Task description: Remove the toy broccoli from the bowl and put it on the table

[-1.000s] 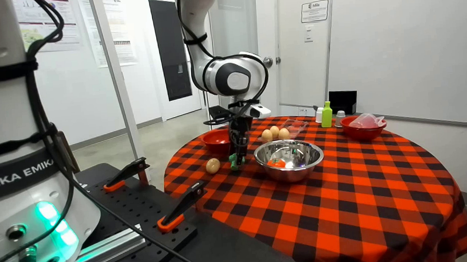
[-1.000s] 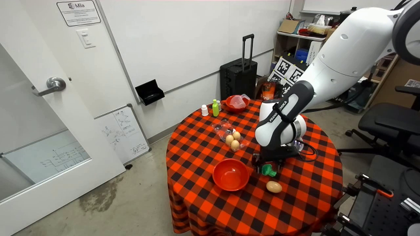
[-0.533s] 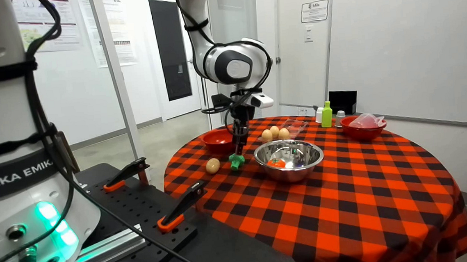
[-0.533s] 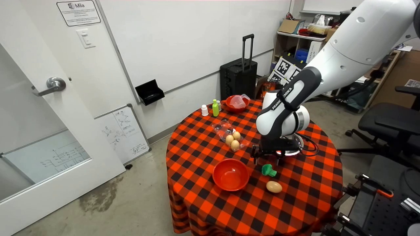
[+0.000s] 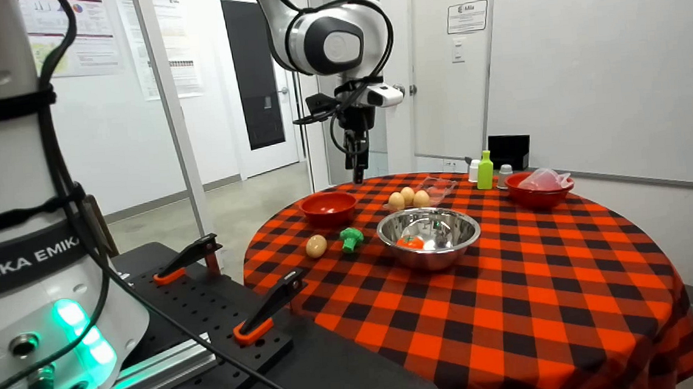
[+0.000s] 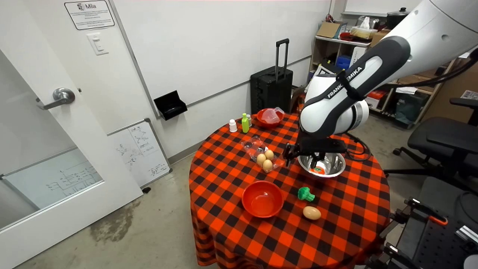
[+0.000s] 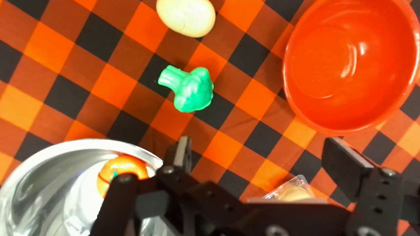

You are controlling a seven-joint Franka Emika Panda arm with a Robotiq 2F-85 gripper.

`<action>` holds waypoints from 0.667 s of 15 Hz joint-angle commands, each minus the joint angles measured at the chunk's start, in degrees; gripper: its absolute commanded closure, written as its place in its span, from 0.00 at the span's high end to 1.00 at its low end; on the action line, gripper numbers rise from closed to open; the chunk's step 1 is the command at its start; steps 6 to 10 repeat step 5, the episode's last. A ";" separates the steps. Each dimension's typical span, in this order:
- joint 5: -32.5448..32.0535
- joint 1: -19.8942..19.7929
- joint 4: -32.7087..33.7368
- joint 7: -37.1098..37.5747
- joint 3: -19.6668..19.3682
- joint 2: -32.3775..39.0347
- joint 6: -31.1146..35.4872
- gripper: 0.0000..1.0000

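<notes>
We see the green toy broccoli [image 7: 193, 90] lying on the checked table [image 5: 543, 303], between an egg [image 7: 187, 17] and the metal bowl [image 5: 430, 263]. Over the table hangs the gripper [image 7: 257, 146], pointing down, its jaws wide apart. In an exterior view the arm [image 6: 390, 63] slopes down from the upper right; we read "EMIKA" on it, "Mila" on a wall sign [image 6: 89, 15].
</notes>
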 commanded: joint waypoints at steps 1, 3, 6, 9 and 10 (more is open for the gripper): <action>-0.14 -0.11 0.00 0.13 0.08 -0.24 -0.24 1.00; -0.12 -0.20 0.06 0.12 0.05 0.46 -0.19 1.00; -0.11 -0.22 0.07 0.11 0.04 1.02 -0.14 1.00; -0.11 -0.22 0.07 0.11 0.04 1.02 -0.14 1.00; -0.11 -0.22 0.07 0.11 0.04 1.02 -0.14 1.00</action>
